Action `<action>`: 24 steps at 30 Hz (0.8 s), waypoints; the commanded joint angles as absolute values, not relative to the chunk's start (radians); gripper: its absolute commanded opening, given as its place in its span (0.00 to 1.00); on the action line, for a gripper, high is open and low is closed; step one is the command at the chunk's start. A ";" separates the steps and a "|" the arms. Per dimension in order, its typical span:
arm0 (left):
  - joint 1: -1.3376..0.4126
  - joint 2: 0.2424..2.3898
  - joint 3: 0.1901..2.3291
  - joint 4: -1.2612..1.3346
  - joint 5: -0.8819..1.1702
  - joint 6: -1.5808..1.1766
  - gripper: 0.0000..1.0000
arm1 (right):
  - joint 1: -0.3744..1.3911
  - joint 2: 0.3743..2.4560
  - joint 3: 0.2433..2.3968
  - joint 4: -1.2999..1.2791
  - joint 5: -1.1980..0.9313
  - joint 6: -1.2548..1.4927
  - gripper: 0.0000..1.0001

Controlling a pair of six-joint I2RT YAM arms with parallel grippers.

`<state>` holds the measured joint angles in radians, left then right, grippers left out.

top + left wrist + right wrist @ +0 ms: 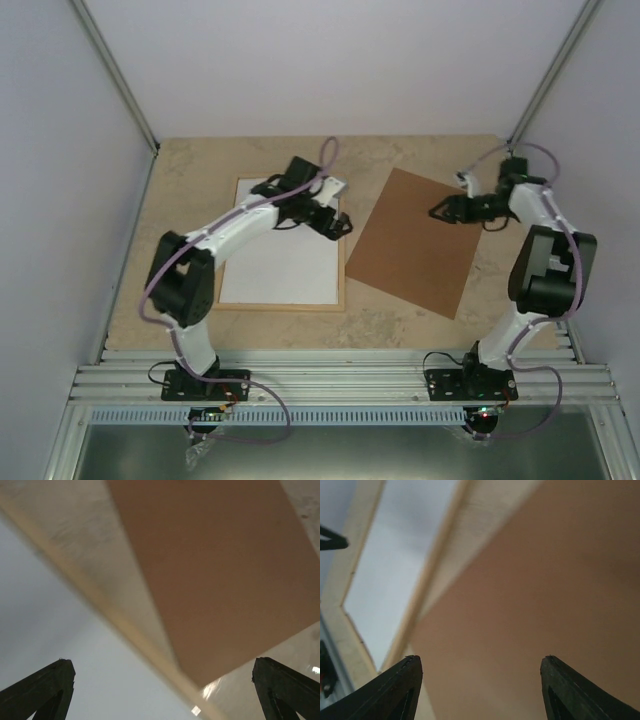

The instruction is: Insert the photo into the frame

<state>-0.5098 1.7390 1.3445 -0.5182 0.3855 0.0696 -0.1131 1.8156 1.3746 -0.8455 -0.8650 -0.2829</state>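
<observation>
Looking for the photo first, I cannot pick it out for certain in any view. Inside the frame [280,306] only a plain white surface [285,275] shows, and I cannot say whether the print lies under it, under the left arm, or elsewhere. The frame itself lies flat on the table [200,170]. A brown panel lies flat just beside the frame, on its right, turned a little against it. The left gripper [338,224] hangs over the frame's right slat near the far corner, its fingers wide apart with nothing between them. The right gripper [440,210] hangs over the far part of the brown panel, to the right of the frame, also with fingers apart and empty. I judge that a paper print would be very light, thin and floppy, easy to crease and hard to lift from a flat surface. The better hold would be at one edge or corner, with gentle pressure. The frame looks light but stiff, made of thin wooden slats, and I would take it by one slat. The left arm covers the frame's far right part in the top view. Both wrist views are close and blurred, so the height of the fingers above the surfaces is not clear.
</observation>
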 commanded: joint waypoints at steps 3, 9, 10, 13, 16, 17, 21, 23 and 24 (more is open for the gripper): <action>-0.633 2.007 1.601 -0.526 0.418 -0.046 0.99 | -0.370 1.763 1.267 -0.986 -0.728 -0.362 0.74; -0.639 2.184 1.736 -0.497 0.454 -0.223 0.99 | -0.466 1.759 1.194 -0.975 -0.674 -0.325 0.76; -0.638 2.214 1.761 -0.506 0.440 -0.267 0.99 | -0.469 1.764 1.180 -0.964 -0.672 -0.318 0.76; -0.638 2.266 1.800 -0.521 0.397 -0.329 0.99 | -0.471 1.782 1.151 -0.931 -0.637 -0.293 0.76; -0.638 2.289 1.796 -0.544 0.339 -0.374 0.99 | -0.475 1.809 1.143 -0.897 -0.581 -0.268 0.76; -0.639 2.293 1.787 -0.550 0.336 -0.383 0.99 | -0.478 1.821 1.143 -0.883 -0.559 -0.253 0.76; -0.644 2.242 1.629 -0.535 0.363 -0.383 0.99 | -0.480 1.892 1.155 -0.819 -0.485 -0.222 0.76; -0.647 2.186 1.528 -0.524 0.362 -0.379 0.99 | -0.479 1.951 1.172 -0.791 -0.492 -0.217 0.76; -0.647 2.159 1.475 -0.511 0.364 -0.378 0.99 | -0.477 1.980 1.189 -0.791 -0.507 -0.215 0.76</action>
